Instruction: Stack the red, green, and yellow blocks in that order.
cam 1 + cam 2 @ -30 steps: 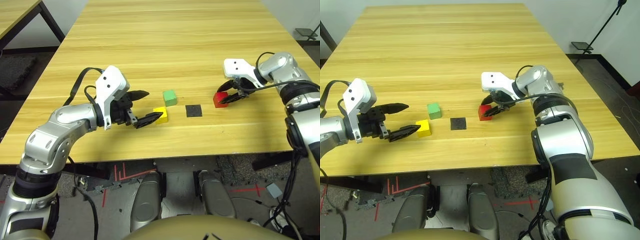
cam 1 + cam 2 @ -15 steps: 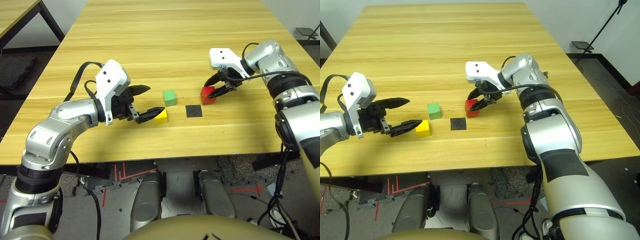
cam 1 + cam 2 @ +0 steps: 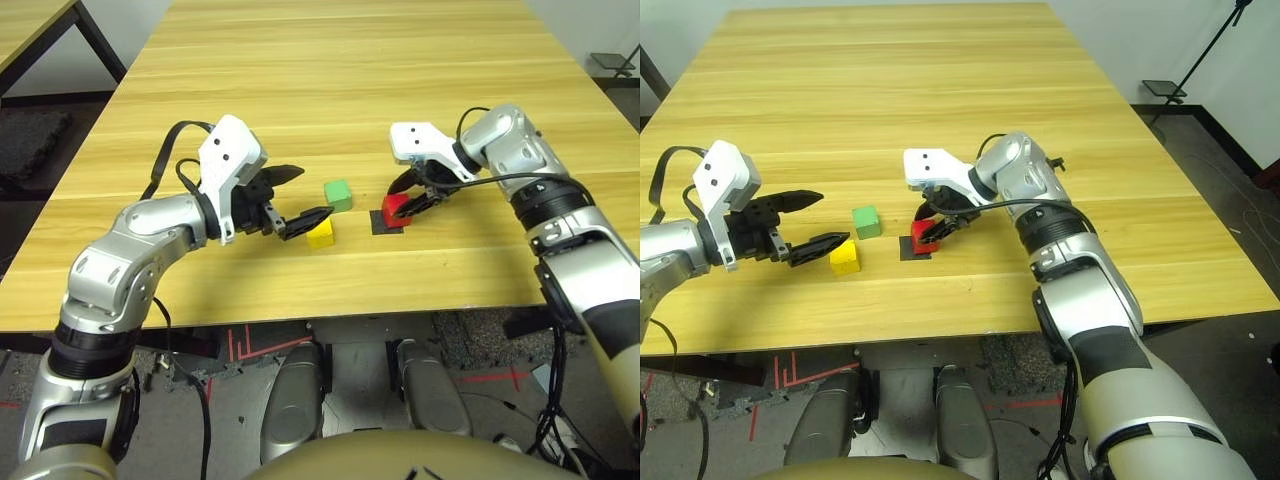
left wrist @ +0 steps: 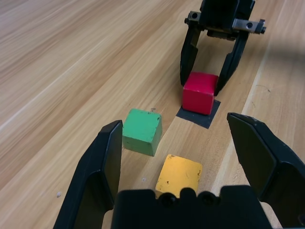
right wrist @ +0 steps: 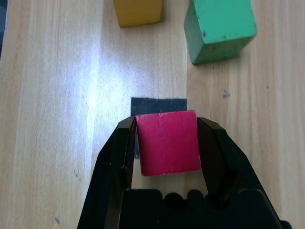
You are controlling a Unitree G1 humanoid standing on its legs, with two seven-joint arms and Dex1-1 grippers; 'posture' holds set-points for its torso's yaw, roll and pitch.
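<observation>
My right gripper (image 3: 404,200) is shut on the red block (image 3: 395,207) and holds it at the flat black patch (image 3: 388,224). I cannot tell whether the block touches the patch. The right wrist view shows the red block (image 5: 167,142) pinched between both fingers (image 5: 116,155). The green block (image 3: 339,195) sits on the table left of the patch. The yellow block (image 3: 320,234) lies a little nearer to me than the green one. My left gripper (image 3: 311,194) is open, its fingers spread well above the table, and it holds nothing.
The blocks lie near the front edge of the wooden table (image 3: 350,80). A second table's corner (image 3: 30,25) stands at the far left, with dark floor beyond the edges.
My right gripper has carried the red block leftward to the black patch. My left gripper has moved a little forward and to the right, closer to the yellow block, and has stayed open.
</observation>
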